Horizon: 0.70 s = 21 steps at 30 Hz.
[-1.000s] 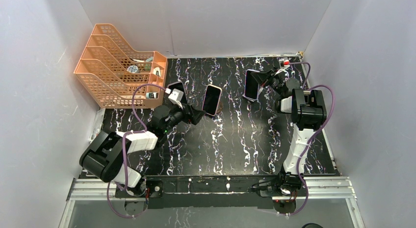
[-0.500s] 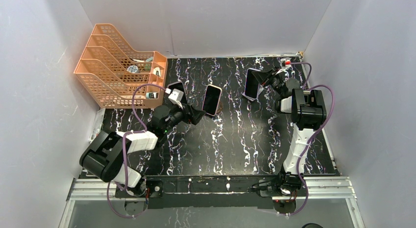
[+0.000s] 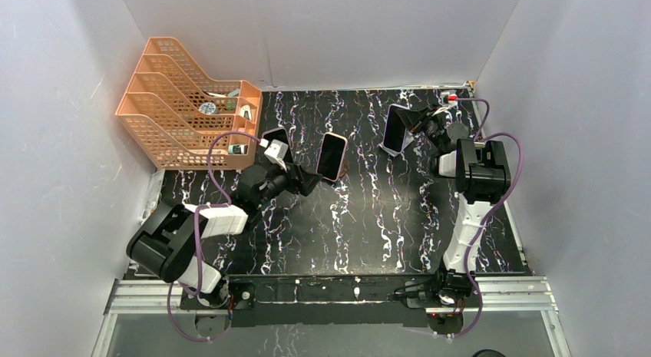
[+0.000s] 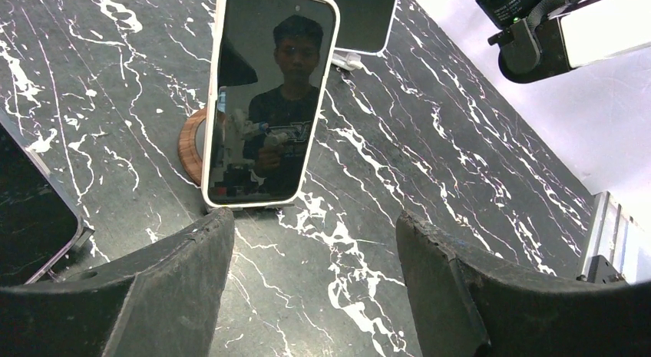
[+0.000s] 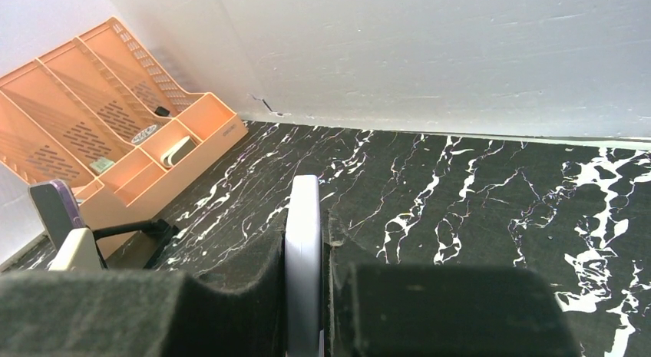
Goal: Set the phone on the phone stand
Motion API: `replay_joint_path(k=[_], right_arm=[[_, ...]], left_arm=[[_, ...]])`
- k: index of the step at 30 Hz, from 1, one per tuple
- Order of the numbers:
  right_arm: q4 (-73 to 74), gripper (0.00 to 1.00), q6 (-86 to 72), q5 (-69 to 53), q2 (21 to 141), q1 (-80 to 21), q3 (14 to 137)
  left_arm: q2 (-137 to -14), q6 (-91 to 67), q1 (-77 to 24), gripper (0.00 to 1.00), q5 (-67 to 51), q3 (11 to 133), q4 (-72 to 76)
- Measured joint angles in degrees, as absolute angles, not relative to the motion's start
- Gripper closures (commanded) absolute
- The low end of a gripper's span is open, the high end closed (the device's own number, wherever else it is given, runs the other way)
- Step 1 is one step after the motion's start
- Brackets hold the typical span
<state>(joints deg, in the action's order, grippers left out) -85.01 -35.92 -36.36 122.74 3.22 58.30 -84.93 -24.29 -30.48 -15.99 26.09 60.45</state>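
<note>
- Right fingers are closed tight on the phone. It sits edge-on between the two pads, with its thin pale rim pointing out ahead.
- That phone is at the far right of the bench, upright and leaning back. I can't tell whether its lower edge touches the surface.
- There's open dark marble ahead of it, right up to the back wall. The right side wall stands close beside the right arm.
- Left fingers are spread wide and hold nothing, with bare bench showing between them.
- Just beyond their tips a second phone leans upright on a round wooden stand, screen facing the camera. There is a clear gap between it and the pads.
- A purple phone stands close to the far side of the left wrist, near the foot of the orange file rack.
- The middle of the bench between the two arms is open.
- The right arm rises from its base and reaches far forward, its wrist turned left towards the phone.
- The left arm is folded low and stretches diagonally towards the centre.
- The bench is black with white veining, with pale grey walls on three sides and a metal rail along the near edge.
</note>
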Motion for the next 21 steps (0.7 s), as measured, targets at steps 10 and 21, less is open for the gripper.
replay_joint_path(k=[10,21], right_arm=[[-84.99,0.99,-35.92,-35.64,122.74,1.87,58.81],[-84.97,0.99,-34.17,-34.09,122.74,1.17,59.24]], left_arm=[[-85.21,-24.64,-30.48,0.27,-16.40,26.09,60.90],[-85.21,-24.67,-30.48,0.27,-16.97,26.09,61.19]])
